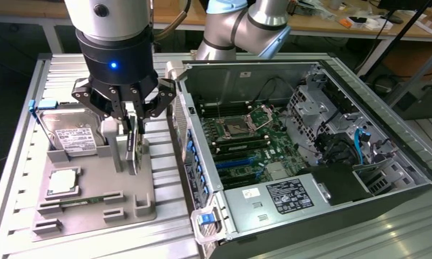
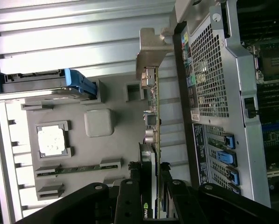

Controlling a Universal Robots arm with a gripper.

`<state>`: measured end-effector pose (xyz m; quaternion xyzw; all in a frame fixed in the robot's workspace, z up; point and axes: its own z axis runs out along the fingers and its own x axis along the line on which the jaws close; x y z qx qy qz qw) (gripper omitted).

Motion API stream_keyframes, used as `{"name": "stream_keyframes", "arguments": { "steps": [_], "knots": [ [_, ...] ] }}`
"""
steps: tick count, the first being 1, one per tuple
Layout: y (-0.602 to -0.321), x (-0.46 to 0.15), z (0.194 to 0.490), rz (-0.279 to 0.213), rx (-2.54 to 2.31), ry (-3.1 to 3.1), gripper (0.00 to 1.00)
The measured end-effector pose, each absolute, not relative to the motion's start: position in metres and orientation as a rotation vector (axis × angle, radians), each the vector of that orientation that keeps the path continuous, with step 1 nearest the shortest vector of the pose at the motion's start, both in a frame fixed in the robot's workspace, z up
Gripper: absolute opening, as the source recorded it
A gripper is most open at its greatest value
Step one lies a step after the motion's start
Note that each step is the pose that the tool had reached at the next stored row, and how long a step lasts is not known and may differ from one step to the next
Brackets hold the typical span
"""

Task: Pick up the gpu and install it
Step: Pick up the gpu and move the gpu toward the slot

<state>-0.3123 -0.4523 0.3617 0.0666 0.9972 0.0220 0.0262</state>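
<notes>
**Gpu at the pick-up tray.** The gpu (image 1: 134, 156) is held on edge above the grey tray (image 1: 140, 194), directly under the gripper (image 1: 132, 129), whose jaws are closed narrowly on its two faces. The card is judged light, stiff and fragile, and is best gripped across its flat faces. A hard drive (image 1: 72, 135), processor (image 1: 62, 182) and memory stick (image 1: 79, 202) are held in the tray beside the gripper.
</notes>
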Motion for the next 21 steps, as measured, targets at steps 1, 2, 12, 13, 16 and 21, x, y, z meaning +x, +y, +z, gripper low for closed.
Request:
{"name": "stream_keyframes", "arguments": {
  "steps": [1,2,12,13,16,21],
  "knots": [
    [-0.452,-0.312,0.362,0.068,0.206,3.082,0.27],
    [-0.452,-0.312,0.362,0.068,0.206,3.082,0.27],
    [-0.452,-0.312,0.367,0.068,0.206,3.082,0.27],
    [-0.452,-0.312,0.368,0.068,0.206,3.082,0.27],
    [-0.452,-0.312,0.371,0.068,0.206,3.082,0.27],
    [-0.452,-0.312,0.376,0.068,0.206,3.082,0.27]
  ]
}}
